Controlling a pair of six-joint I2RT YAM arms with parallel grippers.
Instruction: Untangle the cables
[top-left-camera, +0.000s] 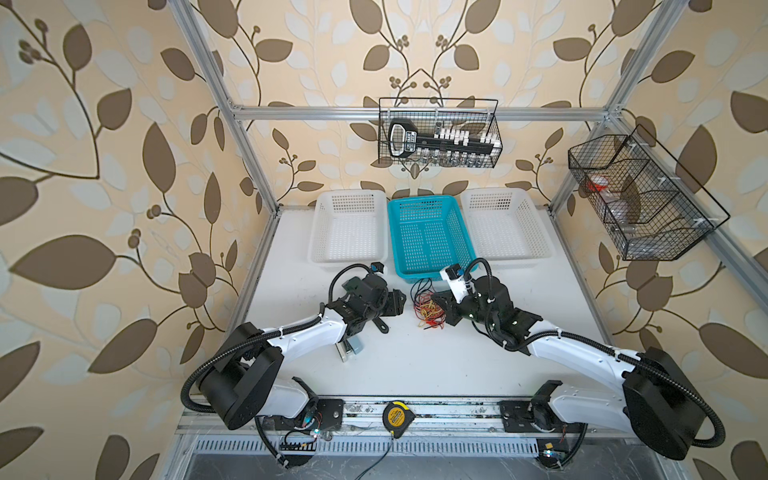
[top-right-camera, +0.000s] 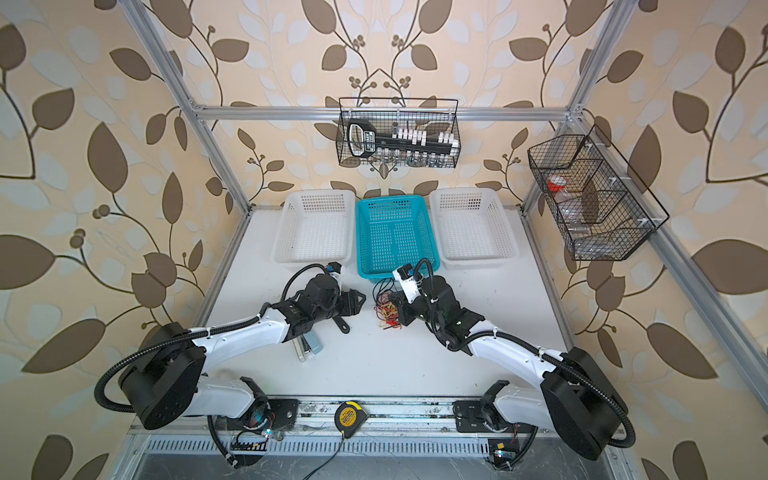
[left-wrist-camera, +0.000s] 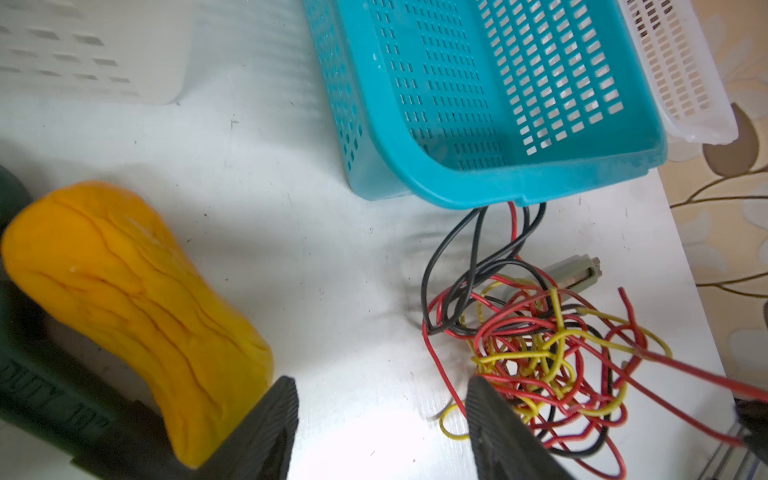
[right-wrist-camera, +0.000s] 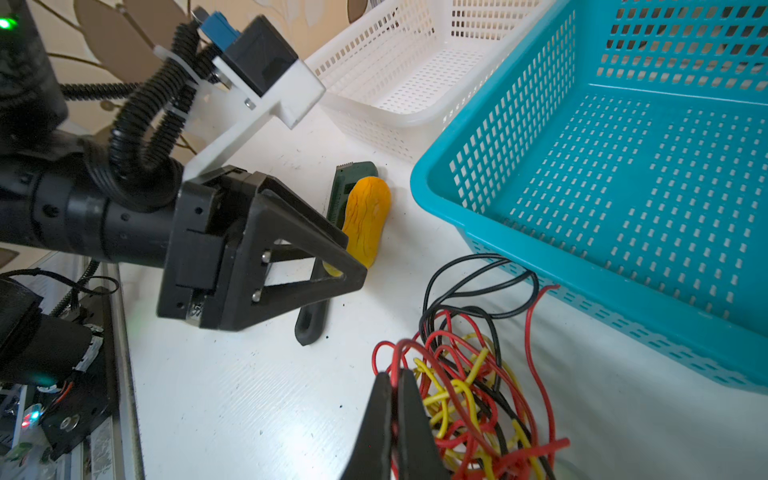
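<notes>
Cables (top-left-camera: 428, 306) – slim red, yellow and black strands knotted into one loose heap – lie on the white table (top-left-camera: 415, 365) just in front of the blue basket (top-left-camera: 395, 245), between the two arms in both top views. In the wrist views a few black loops and one red end reach out of the heap and pass under the basket's overhanging near rim (left-wrist-camera: 519, 187); the yellow strands sit mostly in the middle of the tangle (right-wrist-camera: 469, 395). The right gripper (right-wrist-camera: 395, 380) has its jaws pressed together at the top edge of the heap, pinching a red strand of the cables, and the left wrist view shows a red strand running taut toward it. The left gripper (left-wrist-camera: 382, 388) hangs just beside the heap with its jaws spread and nothing between them – one fingertip (left-wrist-camera: 482, 390) sits at the edge of the tangle, whether touching I cannot tell. Beside its other finger lies an orange-yellow wrinkled, gourd-like object against a dark green tool, flat on the table. White baskets (top-left-camera: 345, 259) (top-left-camera: 507, 254) flank the blue one at the back of the table.
</notes>
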